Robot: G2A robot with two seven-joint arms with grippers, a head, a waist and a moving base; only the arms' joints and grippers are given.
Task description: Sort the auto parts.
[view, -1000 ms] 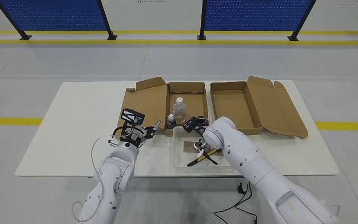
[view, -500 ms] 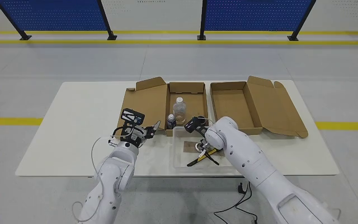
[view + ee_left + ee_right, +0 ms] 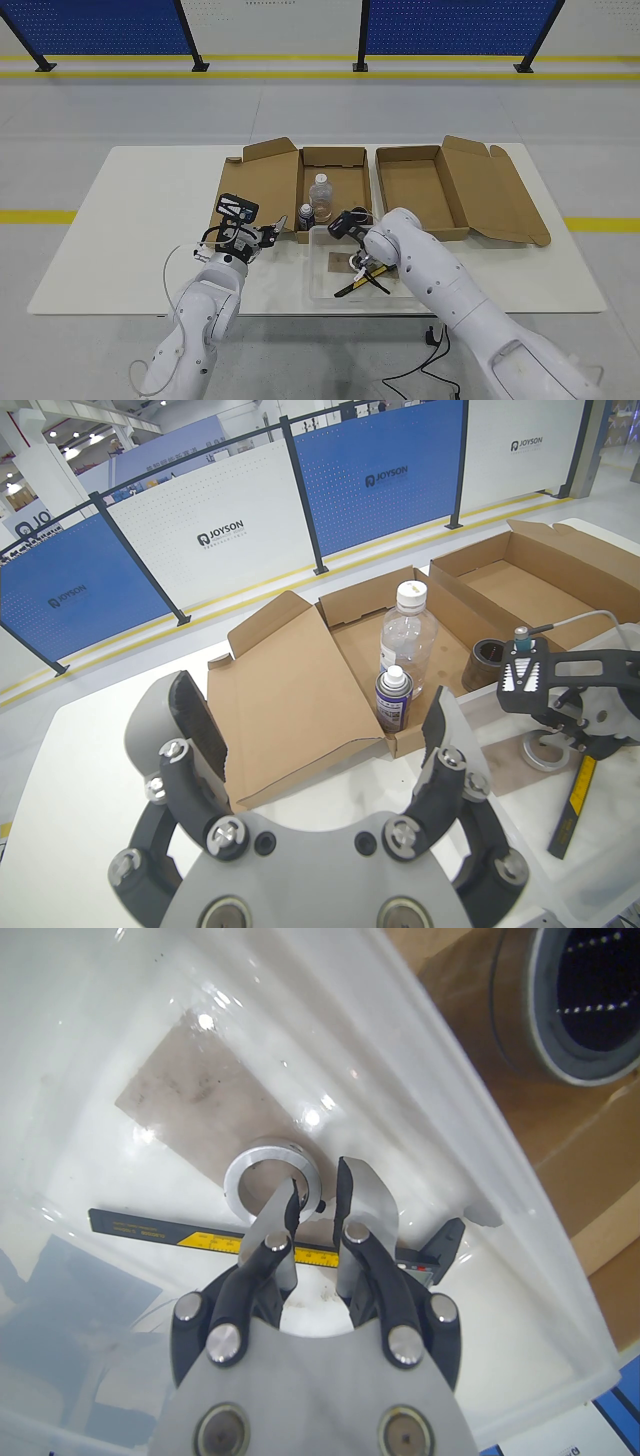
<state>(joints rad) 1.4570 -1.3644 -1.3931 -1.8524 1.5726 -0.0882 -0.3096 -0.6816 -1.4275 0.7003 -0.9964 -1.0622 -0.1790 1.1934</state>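
closely, right gripper [image 3: 318, 1175] straddles ring [image 3: 270, 1150] (unclamped)

caliper [image 3: 150, 1230] partly behind jaws, dark sleeve [image 3: 520, 1018] cropped

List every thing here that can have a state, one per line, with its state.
left gripper, open, above the table.
right gripper, slightly open, astride the wall of the metal ring.
metal ring, lying flat in the bin.
caliper, lying flat in the bin.
water bottle, upright, capped.
spray can, upright.
box with bottle, open, lid folded back.
other box, open.
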